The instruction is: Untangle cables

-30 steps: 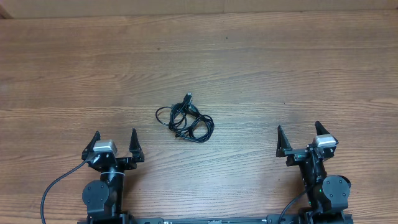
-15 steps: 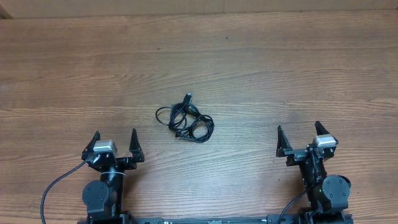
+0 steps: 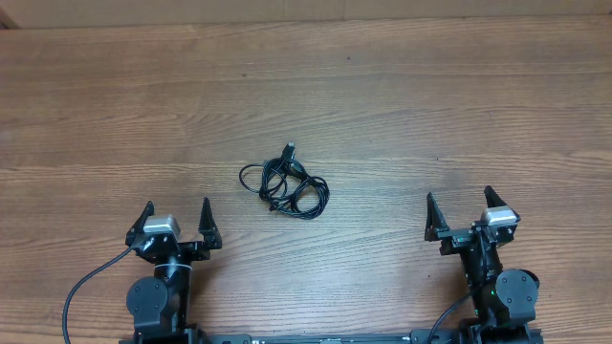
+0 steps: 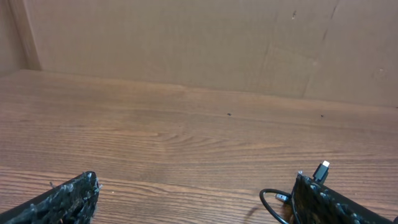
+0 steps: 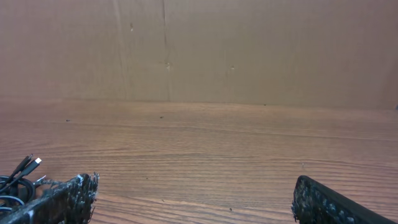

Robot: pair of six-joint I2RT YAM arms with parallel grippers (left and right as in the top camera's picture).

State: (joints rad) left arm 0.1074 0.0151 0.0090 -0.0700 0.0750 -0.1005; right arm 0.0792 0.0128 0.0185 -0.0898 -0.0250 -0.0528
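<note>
The cables (image 3: pixel 285 184) lie in a small black tangle of loops on the wooden table, a little left of centre, with a plug end sticking out at the top. My left gripper (image 3: pixel 178 216) is open and empty near the front edge, left of and nearer than the tangle. My right gripper (image 3: pixel 460 205) is open and empty at the front right, well apart from it. In the left wrist view a loop and a silvery-tipped plug (image 4: pixel 321 169) show behind my right finger. In the right wrist view the cables (image 5: pixel 18 174) show at the far left edge.
The wooden table (image 3: pixel 430 105) stretches far and to both sides of the tangle. A brown cardboard wall (image 4: pixel 186 37) stands along the far edge. A thick black arm cable (image 3: pixel 81 291) curves at the front left.
</note>
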